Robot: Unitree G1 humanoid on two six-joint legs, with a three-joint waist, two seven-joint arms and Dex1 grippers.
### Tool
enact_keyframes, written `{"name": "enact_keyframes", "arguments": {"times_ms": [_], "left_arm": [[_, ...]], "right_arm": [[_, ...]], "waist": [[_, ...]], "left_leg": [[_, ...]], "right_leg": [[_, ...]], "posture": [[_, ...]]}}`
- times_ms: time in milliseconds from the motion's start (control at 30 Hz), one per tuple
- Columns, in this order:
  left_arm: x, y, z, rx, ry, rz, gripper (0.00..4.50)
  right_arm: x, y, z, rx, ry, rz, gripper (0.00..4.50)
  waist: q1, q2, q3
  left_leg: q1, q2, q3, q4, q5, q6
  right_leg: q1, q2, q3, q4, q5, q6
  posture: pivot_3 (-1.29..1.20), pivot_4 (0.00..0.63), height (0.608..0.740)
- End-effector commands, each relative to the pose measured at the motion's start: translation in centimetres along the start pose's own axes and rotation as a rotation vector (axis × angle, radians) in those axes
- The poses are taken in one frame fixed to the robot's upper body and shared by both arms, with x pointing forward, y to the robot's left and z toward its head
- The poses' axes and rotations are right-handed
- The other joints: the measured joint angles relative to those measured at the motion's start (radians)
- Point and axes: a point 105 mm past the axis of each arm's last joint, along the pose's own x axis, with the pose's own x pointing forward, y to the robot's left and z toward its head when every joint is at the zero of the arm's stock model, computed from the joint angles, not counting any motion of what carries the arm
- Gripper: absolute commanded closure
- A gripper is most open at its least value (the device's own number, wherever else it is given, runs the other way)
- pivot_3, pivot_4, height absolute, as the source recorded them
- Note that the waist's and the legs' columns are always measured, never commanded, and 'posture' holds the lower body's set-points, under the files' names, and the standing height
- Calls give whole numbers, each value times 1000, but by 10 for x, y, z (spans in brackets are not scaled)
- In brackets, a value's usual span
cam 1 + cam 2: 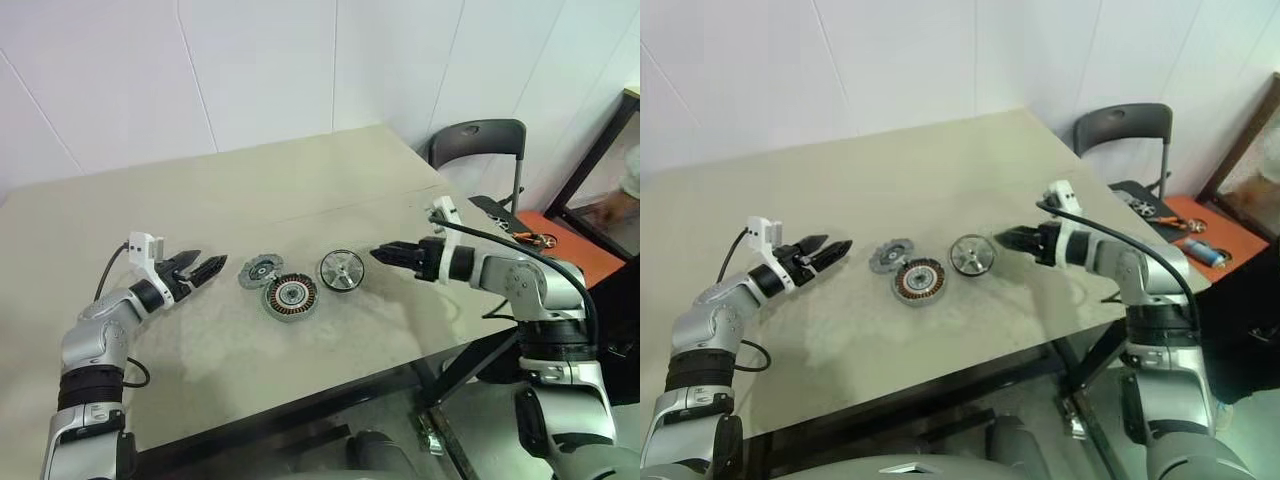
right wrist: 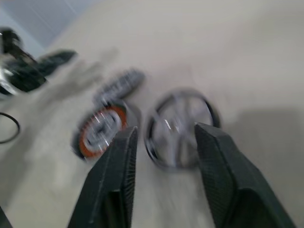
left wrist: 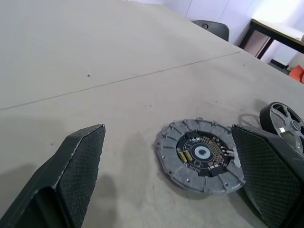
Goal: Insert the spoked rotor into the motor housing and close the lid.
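Observation:
Three motor parts lie mid-table. The spoked rotor [image 1: 341, 269] is a silver wheel with a dark rim, lying flat on the right. The motor housing [image 1: 291, 296], with copper windings and a silver centre, sits just left of it and nearer me. The lid [image 1: 260, 271] is a flat grey disc with a notched rim and a dark circuit-board centre, behind and left of the housing. My left gripper [image 1: 215, 268] is open and level, pointing at the lid [image 3: 202, 154] from a short way off. My right gripper [image 1: 378, 255] is open and empty, its tips just right of the rotor [image 2: 180, 128].
The table's [image 1: 420, 345] front edge runs close below the parts. A dark chair [image 1: 480, 140] stands past the right corner. Beside it an orange surface holds tools. A black cable [image 1: 140, 372] loops by my left arm.

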Motion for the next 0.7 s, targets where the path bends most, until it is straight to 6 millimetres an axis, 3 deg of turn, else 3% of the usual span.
{"name": "enact_keyframes", "arguments": {"times_ms": [33, 133, 267, 400, 567, 633, 700], "left_arm": [[4, -4, 19, 35, -48, -21, 0], [6, -4, 19, 38, -44, -20, 0], [4, -2, 19, 40, -40, -16, 0], [-2, 0, 16, 45, -29, -6, 0], [-8, -4, 21, 44, -39, -21, 0], [-11, -1, 21, 50, -33, -9, 0], [-12, 0, 21, 54, -28, -2, 0]], "right_arm": [[7, -21, -9, -66, 20, -92, 2574], [17, -45, -12, -73, 8, -199, 2574], [25, -46, -4, -73, -17, -175, 2574], [28, -47, -12, -44, 14, -142, 2574], [25, -27, -1, 36, -31, 6, 2574], [23, -21, -7, -29, 8, 41, 2574], [23, -18, -16, -55, 40, 53, 2190]], "waist": [[5, 0, 0], [7, 0, 0], [4, 0, 0], [6, 0, 0], [6, 0, 0], [6, 0, 0], [7, 0, 0]], "left_leg": [[1, 0, 0, 0, 0, 0], [1, 0, 0, 2, 0, 0], [1, 0, 1, 4, 0, 0], [1, 0, 0, 4, 0, 0], [0, 0, 0, 4, 0, 0], [0, 0, 0, 5, 0, 0], [0, 0, 0, 5, 0, 0]], "right_leg": [[1, 0, 0, 0, 0, 0], [3, 0, 0, 0, 0, 0], [3, 0, 0, 0, 1, 0], [2, 1, 0, 0, 1, 0], [2, 1, 0, 0, 1, 0], [2, 1, 0, 0, 1, 0], [2, 1, 0, 0, 1, 0]], "posture": [[0, 0, 740], [0, 0, 740], [0, 0, 740], [0, 0, 740], [0, 0, 740], [0, 0, 740], [0, 0, 740]]}}
